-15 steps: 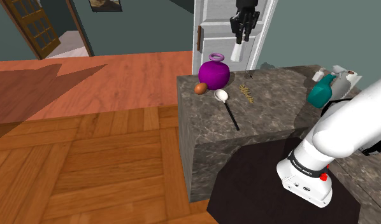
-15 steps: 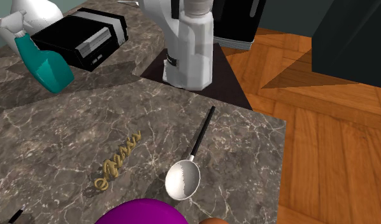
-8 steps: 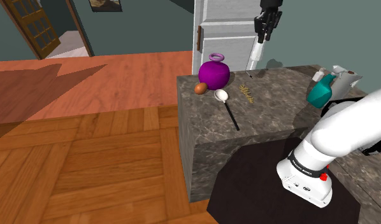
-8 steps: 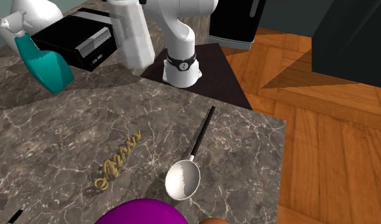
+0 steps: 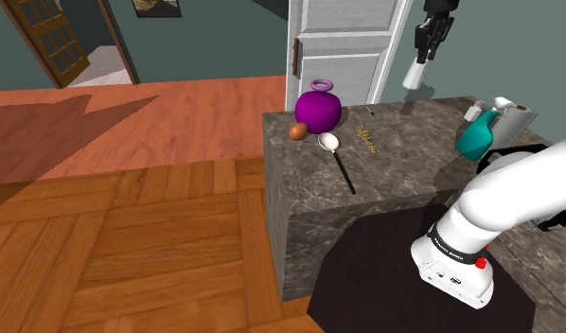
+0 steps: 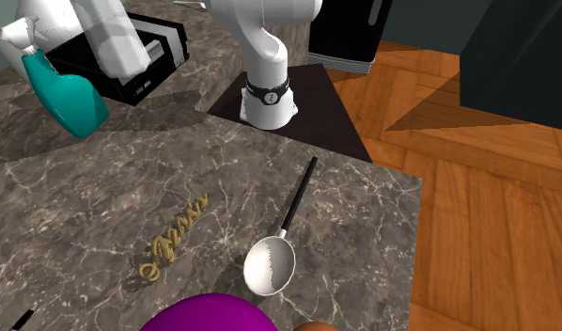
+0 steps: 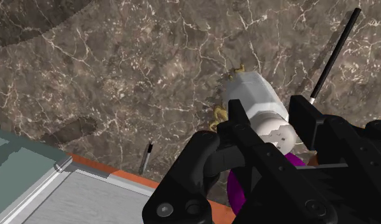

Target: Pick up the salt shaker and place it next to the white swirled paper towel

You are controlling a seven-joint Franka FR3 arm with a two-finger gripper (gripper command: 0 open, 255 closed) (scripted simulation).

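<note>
My black gripper (image 5: 425, 52) hangs high above the back of the marble counter (image 5: 404, 142), shut on a white salt shaker (image 5: 413, 76) that sticks out below the fingers. In the wrist view the shaker (image 7: 254, 102) is clasped between the two fingers (image 7: 237, 124), with the gripper (image 7: 269, 121) looking down on the counter top. At the shoulder view's right end of the counter, a white paper towel roll (image 5: 516, 118) stands partly hidden behind a teal spray bottle (image 5: 477, 140). The gripper is well left of and above both.
A purple round vessel (image 5: 318, 111), a brown egg-like thing (image 5: 297, 131), a white spoon with a black handle (image 5: 338, 156) and a small gold ornament (image 5: 367, 138) lie on the counter's near end. A black box (image 6: 129, 58) sits beside the spray bottle (image 6: 70, 97). A white door (image 5: 343, 47) stands behind.
The gripper has carried the shaker toward the shoulder view's right, from above the purple vessel to over the counter's back, and slightly higher. In the second exterior view the arm swung left.
</note>
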